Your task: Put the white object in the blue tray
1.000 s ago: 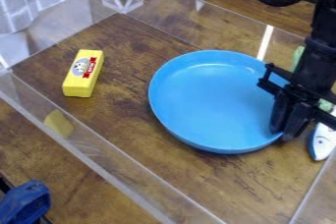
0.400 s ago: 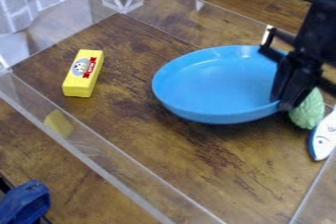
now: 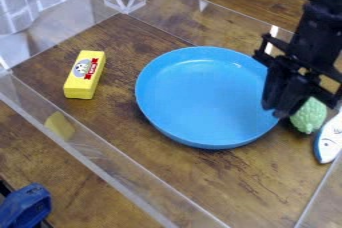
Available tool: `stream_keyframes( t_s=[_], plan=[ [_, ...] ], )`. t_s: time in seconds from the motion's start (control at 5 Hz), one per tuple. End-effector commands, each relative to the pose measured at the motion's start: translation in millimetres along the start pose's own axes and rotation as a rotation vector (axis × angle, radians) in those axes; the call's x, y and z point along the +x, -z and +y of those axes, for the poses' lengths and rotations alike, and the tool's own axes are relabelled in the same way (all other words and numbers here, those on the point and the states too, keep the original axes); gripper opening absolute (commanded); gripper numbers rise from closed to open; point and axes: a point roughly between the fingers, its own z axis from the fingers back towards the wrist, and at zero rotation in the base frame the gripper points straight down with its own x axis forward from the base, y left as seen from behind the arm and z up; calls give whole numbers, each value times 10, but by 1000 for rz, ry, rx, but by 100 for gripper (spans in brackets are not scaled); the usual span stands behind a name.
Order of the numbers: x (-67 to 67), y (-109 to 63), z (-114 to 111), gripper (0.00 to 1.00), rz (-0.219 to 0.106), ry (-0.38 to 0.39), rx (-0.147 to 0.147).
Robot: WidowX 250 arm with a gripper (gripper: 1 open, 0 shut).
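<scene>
While hovering: gripper [image 3: 285, 105] clenched, empty, over the blue tray [image 3: 201, 97] rim.
White object [image 3: 327, 137]: lower right of gripper, beside green oval [image 3: 310, 115].
Approach: open jaws, descend straight, avoid oval.

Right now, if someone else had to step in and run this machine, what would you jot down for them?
Gripper: pointing down at the right rim of the blue tray; its jaws are hard to make out, they look shut, and nothing shows in them.
White object: lying on the table at the right edge of the picture, outside the tray, beside the green bumpy oval.
Yellow block: far left, out of the way.
Done: nothing yet; the tray holds nothing.
Left: pick up the white object, carry it over the rim, and set it down in the tray.
</scene>
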Motion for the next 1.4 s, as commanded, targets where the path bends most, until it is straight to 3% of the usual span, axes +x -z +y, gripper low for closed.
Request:
stream_keyframes(
  t_s=[0.0, 0.2, 0.6, 1.2],
  plan=[
    [-87, -428, 52, 0, -105, -9, 19],
    [-45, -395, 20, 100, -112, -5, 20],
    [27, -316, -37, 100, -119, 2, 22],
    [192, -69, -111, 100, -123, 25, 19]
  ],
)
